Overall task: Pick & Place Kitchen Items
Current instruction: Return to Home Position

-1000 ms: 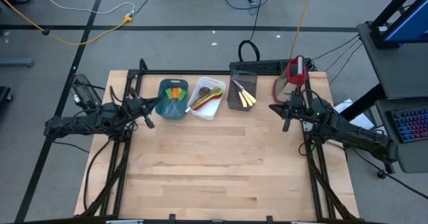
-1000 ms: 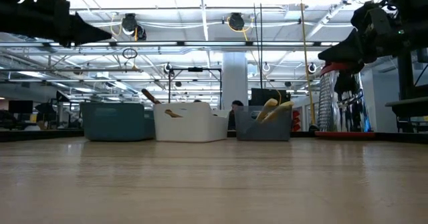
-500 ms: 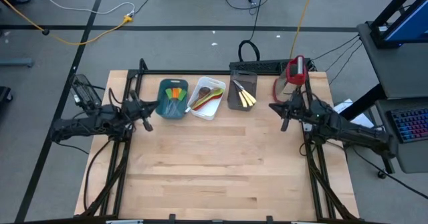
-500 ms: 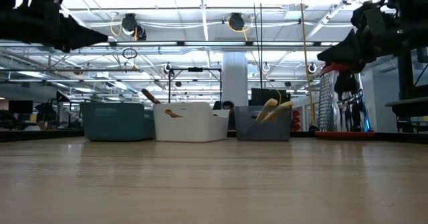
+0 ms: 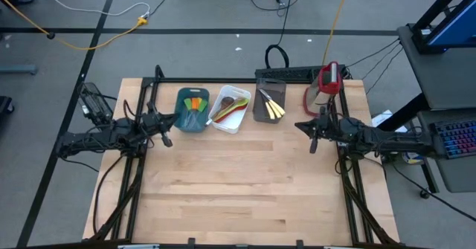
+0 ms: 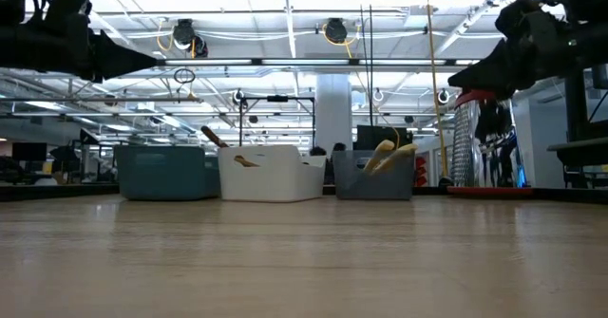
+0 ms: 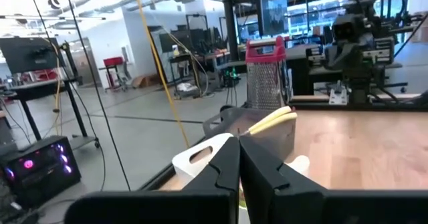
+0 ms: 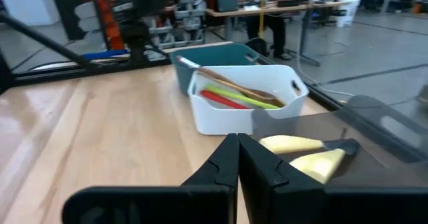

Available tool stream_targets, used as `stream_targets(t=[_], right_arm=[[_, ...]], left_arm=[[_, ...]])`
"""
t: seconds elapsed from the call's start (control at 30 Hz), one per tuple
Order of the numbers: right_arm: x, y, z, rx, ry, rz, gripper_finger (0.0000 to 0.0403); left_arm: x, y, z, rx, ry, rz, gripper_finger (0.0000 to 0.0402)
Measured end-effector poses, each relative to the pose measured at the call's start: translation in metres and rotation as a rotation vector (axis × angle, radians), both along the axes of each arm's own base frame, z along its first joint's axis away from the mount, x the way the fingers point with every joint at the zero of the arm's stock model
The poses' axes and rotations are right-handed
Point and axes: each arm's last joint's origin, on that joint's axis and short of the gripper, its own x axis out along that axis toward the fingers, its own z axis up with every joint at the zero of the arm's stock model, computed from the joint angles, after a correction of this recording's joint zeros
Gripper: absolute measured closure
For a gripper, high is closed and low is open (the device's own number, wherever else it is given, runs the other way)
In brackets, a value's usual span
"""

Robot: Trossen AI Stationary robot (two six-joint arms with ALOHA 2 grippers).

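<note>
Just ahead of my left gripper (image 5: 166,135), pinched closed and empty, spatulas (image 5: 195,102) lie in the teal tray (image 5: 179,112). Past it, spoons (image 5: 229,108) fill the white tray (image 5: 236,125). Knives (image 5: 274,109) sit in the grey tray (image 5: 259,115), near my right gripper (image 5: 313,141), likewise closed on nothing.

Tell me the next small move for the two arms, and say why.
Probably draw both arms back to their rest poses. The left pincer and right pincer hang shut and empty above the table. No utensil lies loose on the wood, and the spatulas, spoons and knives already sit in the teal tray, white tray and grey tray.
</note>
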Motion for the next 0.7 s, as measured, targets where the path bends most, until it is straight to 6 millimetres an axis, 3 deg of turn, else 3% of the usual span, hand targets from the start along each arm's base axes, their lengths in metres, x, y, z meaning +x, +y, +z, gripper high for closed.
stream_targets(t=[0.4, 0.7], right_arm=[[-0.001, 0.015, -0.002, -0.053, 0.029, 0.143, 0.0403], [-0.013, 0.019, 0.003, -0.075, -0.028, 0.179, 0.0403]], left_arm=[[0.0, 0.0, -0.004, -0.037, 0.024, -0.011, 0.0385], [0.0, 0.0, -0.004, -0.026, 0.029, -0.01, 0.0389]])
